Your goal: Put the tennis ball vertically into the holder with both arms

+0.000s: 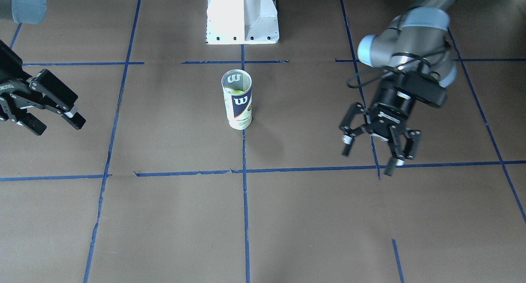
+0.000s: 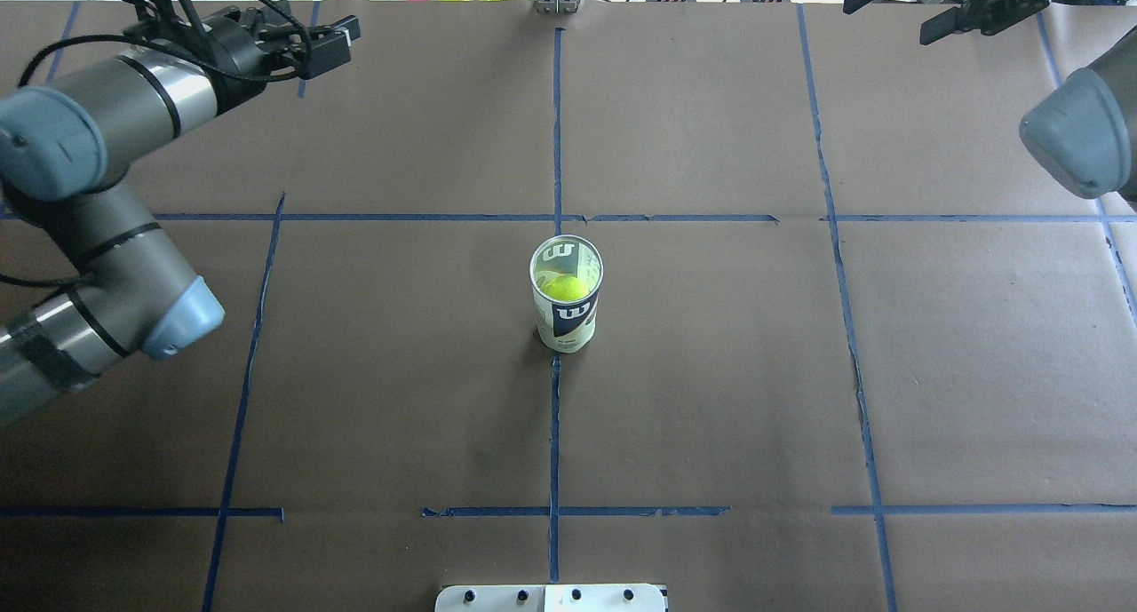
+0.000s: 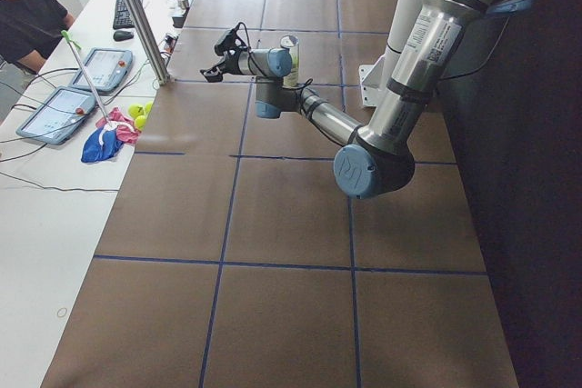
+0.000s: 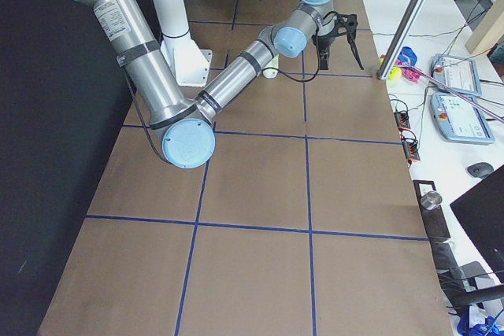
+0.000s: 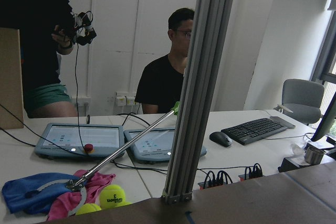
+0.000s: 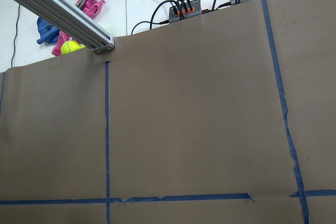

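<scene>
- White pedestal (image 2: 551, 599) at the near table edge, on the centre tape line (image 2: 554, 434).
- Table (image 2: 711, 372) covered in brown paper and gridded with blue tape.
- Holder (image 2: 567, 306) stands upright mid-table on the centre line, open mouth up. Nothing touches it.
- Tennis ball (image 2: 565, 287) sits inside the holder, below the rim, seen yellow-green through the mouth. How deep it sits, I cannot tell.
- Left gripper (image 1: 370, 159) hangs above the table, well off to the robot's left of the holder. Fingers point mostly sideways, spread wide, with nothing between them.
- Right gripper (image 1: 57, 125) is well off to the other side, toward the table's far corner. Jaws likewise spread and empty.
- Both arms reach out past the holder. The overhead view puts the grippers up near the far edge of the table.
- Beyond the far edge: an aluminium post (image 5: 197, 87), spare balls (image 5: 113, 196) beside pink and blue cloth (image 5: 31, 195), two pendant tablets and a keyboard (image 5: 256, 129) on a white desk.
- Farthest back, a seated person (image 5: 168, 82) in a black shirt. A second person stands at the left of that view.
</scene>
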`<state>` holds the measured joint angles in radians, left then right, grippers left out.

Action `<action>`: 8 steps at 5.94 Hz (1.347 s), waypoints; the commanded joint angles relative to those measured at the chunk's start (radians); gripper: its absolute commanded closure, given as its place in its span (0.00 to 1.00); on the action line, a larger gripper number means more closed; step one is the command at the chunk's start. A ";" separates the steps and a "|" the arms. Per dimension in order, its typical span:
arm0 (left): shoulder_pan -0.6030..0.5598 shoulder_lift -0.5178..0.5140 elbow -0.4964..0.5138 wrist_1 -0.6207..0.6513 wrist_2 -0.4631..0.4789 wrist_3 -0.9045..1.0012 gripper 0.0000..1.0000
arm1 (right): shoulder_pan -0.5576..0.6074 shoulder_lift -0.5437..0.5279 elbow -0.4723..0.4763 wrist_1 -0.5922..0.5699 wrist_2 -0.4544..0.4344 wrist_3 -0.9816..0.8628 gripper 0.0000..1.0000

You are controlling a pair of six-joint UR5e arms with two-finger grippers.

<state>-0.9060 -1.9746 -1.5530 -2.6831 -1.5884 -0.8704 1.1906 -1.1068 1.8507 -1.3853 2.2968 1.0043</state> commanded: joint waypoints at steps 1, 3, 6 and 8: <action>-0.225 0.049 0.016 0.209 -0.407 0.008 0.00 | 0.087 -0.018 -0.097 0.000 0.080 -0.166 0.00; -0.353 0.152 0.028 0.376 -0.600 0.205 0.00 | 0.168 -0.057 -0.183 0.002 0.160 -0.353 0.01; -0.518 0.237 0.039 0.731 -0.766 0.577 0.00 | 0.269 -0.128 -0.322 -0.006 0.155 -0.602 0.01; -0.609 0.232 0.042 0.969 -0.784 0.763 0.00 | 0.290 -0.270 -0.350 -0.011 0.065 -0.853 0.01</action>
<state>-1.4674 -1.7433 -1.5115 -1.8186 -2.3552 -0.1824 1.4699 -1.3100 1.5147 -1.3948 2.4096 0.2614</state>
